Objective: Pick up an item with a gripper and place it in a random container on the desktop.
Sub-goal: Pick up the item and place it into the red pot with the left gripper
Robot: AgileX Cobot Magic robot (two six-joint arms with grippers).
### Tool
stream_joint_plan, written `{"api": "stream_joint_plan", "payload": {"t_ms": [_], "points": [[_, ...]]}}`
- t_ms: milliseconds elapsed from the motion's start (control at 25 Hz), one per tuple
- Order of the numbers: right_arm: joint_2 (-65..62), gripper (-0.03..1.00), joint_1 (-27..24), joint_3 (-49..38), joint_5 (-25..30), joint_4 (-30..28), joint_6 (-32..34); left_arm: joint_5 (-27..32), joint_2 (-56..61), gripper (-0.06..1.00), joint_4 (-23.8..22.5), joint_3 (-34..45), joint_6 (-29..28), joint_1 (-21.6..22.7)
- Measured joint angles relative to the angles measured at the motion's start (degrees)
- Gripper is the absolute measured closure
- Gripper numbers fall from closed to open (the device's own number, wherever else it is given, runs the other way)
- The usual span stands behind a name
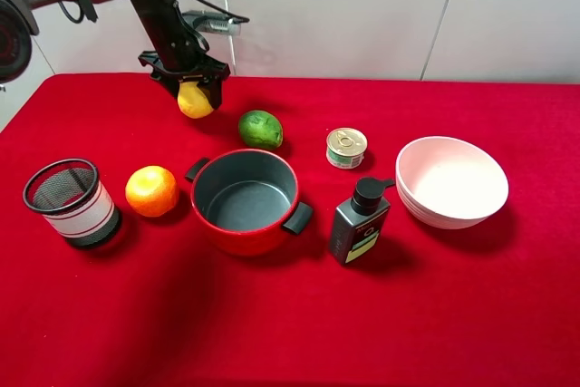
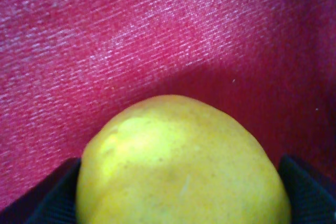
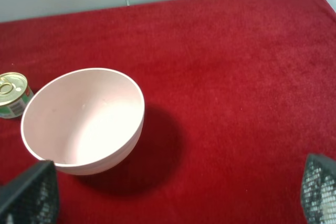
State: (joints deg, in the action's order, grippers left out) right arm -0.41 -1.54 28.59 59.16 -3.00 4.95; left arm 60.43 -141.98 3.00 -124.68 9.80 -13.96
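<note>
Left gripper [image 1: 195,88] clamped on yellow pear [image 1: 196,101], pear at rear left of red desk [image 1: 362,324], behind red pot [image 1: 237,237], near green fruit [image 1: 261,129], right gripper [image 3: 176,192] spread wide, facing pink bowl [image 3: 84,119].

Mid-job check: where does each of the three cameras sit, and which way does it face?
Exterior high: above the near side, looking down the red-cloth desktop; shows left gripper clamping the small yellow pear.
Left wrist: on left arm, staring at pear between black fingers.
Right wrist: on right arm, facing pale pink bowl, small tin can; right gripper open.
Shared: pear; bowl and can, with exterior.
</note>
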Motion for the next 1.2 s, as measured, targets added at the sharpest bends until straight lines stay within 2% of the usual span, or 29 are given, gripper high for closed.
{"api": "stream_joint_plan", "payload": {"t_ms": [520,920,1200], "points": [[0.0,0.28,0.0,0.0,0.0,0.0,0.0,6.3,5.2,0.24,-0.1,0.0,0.0,0.0],[0.0,0.28,0.0,0.0,0.0,0.0,0.0,6.5,9.5,0.24,-0.1,0.0,0.0,0.0],[0.0,0.28,0.0,0.0,0.0,0.0,0.0,6.6,12.5,0.24,-0.1,0.3,0.0,-1.7]]}}
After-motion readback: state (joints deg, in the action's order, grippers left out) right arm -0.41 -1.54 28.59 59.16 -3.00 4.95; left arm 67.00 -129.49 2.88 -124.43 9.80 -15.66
